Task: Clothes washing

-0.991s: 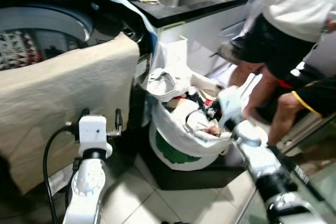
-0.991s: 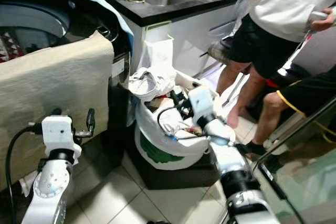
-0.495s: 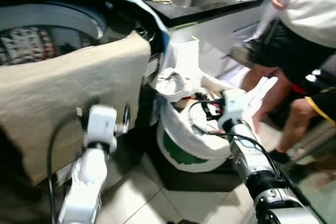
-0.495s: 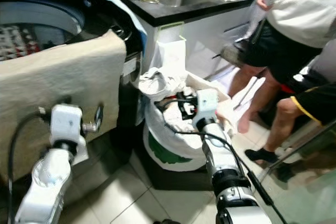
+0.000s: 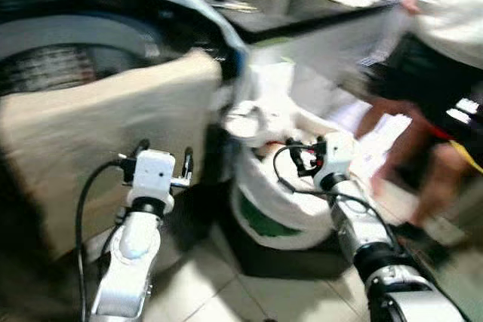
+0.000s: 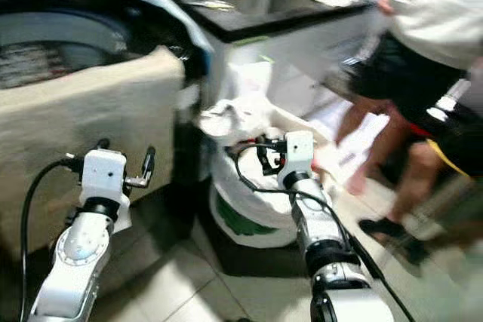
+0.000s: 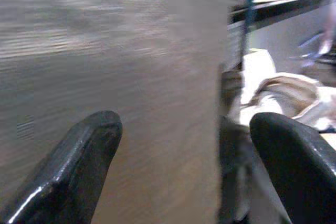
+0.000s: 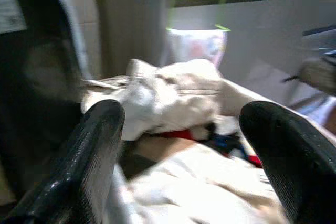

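A top-loading washing machine [image 5: 68, 43] stands at the left with clothes in its drum. A beige cloth [image 5: 98, 126] hangs over its front. My left gripper [image 5: 166, 150] is raised just before that cloth, open and holding nothing; the left wrist view has the cloth [image 7: 131, 77] close between the fingers [image 7: 73, 166]. To the right stands a white laundry basket [image 5: 275, 213] heaped with clothes [image 8: 173, 93]. My right gripper [image 6: 268, 157] hovers over the basket's pile, open, pointing at a crumpled white garment [image 6: 226, 118].
A person [image 6: 423, 43] in a white top and black shorts stands close by at the right of the basket. Behind it runs a dark counter [image 6: 256, 13] with a sink. The floor [image 5: 219, 292] is pale tile. The pictures are blurred.
The view has shifted and blurred. My right gripper has lowered a little toward the clothes in the basket. The left gripper stays before the beige cloth.
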Controlling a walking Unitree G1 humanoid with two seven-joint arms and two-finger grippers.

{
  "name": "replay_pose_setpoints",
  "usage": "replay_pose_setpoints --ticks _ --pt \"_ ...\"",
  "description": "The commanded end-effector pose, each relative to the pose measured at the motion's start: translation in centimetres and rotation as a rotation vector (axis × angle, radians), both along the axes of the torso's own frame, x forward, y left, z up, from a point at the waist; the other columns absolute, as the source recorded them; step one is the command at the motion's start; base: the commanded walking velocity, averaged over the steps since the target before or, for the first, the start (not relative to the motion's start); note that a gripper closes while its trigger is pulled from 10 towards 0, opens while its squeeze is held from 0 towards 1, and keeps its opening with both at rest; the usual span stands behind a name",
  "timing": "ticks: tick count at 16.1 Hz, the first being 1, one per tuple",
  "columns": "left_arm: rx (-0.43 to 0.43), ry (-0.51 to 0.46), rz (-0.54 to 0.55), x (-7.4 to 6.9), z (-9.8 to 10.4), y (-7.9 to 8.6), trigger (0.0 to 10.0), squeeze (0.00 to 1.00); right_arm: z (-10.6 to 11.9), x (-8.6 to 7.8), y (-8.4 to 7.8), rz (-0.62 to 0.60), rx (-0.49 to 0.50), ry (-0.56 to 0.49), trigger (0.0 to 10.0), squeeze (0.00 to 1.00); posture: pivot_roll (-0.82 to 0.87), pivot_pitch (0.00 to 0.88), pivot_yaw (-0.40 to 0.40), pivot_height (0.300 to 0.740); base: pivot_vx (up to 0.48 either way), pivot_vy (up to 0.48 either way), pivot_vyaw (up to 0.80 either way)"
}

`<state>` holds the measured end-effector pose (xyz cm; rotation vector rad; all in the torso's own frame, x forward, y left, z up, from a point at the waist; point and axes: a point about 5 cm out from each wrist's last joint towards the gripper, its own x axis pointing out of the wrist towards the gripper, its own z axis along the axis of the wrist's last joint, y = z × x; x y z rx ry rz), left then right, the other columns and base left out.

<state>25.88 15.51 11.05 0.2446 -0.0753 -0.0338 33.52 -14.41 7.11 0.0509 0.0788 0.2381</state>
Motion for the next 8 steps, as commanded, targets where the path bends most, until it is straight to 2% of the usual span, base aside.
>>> replay_pose_setpoints --ticks 1,4,6,8 --pt "0.005 -0.010 -0.015 0.15 0.03 -0.69 10.0 0.00 0.54 0.39 -0.30 0.006 -0.027 -0.020 10.0 0.00 0.17 0.000 -0.149 0.740 0.000 0.000 -0.69" --pt "0.021 -0.007 0.001 0.26 -0.46 -0.66 10.0 0.00 0.79 0.56 -0.03 0.032 -0.050 -0.032 10.0 0.00 0.17 0.000 -0.155 0.740 0.000 0.000 -0.67" --pt "0.023 -0.001 0.007 0.31 -0.71 -0.70 10.0 0.00 0.87 0.33 0.16 0.060 -0.125 -0.071 10.0 0.00 0.17 0.000 -0.155 0.740 0.000 0.000 -0.69" --pt "0.019 -0.012 0.001 0.30 -0.87 -0.86 10.0 0.00 1.26 0.49 0.49 0.072 -0.147 -0.092 10.0 0.00 0.16 0.000 -0.156 0.740 0.000 0.000 0.00"
